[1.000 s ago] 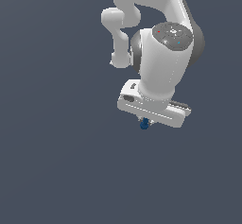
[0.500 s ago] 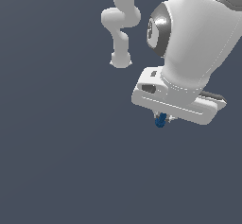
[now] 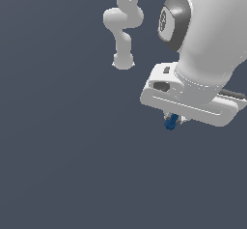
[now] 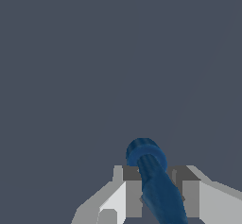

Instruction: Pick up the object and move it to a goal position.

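The object is a small dark-blue elongated lump sticking out below the white gripper in the exterior view, toward the exterior view's right. Most of the gripper's fingers are hidden under its wide white body. In the wrist view the object is a blue rod with a ringed end, clamped between the two grey fingers, and the gripper is shut on it. It hangs over a plain dark grey surface, and how high it hangs cannot be told.
The white arm fills the exterior view's upper right, with its base column further back. A plain dark grey floor lies all around. No goal marker shows.
The arm has grown much larger in the exterior view and shifted toward that view's right, carrying the object with it. The grip on the object is unchanged.
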You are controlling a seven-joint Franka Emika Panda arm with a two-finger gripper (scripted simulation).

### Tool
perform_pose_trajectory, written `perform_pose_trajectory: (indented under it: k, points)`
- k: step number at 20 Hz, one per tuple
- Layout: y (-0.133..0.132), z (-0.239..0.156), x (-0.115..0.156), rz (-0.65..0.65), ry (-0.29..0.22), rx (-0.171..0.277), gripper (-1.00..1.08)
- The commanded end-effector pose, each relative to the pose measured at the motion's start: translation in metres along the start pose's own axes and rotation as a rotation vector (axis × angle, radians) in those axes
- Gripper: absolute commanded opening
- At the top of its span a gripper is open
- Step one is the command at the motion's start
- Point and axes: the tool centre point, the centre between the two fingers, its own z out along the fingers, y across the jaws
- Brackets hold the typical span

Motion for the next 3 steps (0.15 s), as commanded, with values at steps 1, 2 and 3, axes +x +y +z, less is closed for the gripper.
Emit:
perform_pose_trajectory:
  k: [1,2,3]
  points:
    - [-0.0012,-0.0016,0.0006,0.000,0.000,0.000,-1.00]
    - [-0.0013,-0.0016,0.0007,0.000,0.000,0.000,-1.00]
    - [-0.0013,-0.0016,0.0008,0.000,0.000,0.000,-1.00]
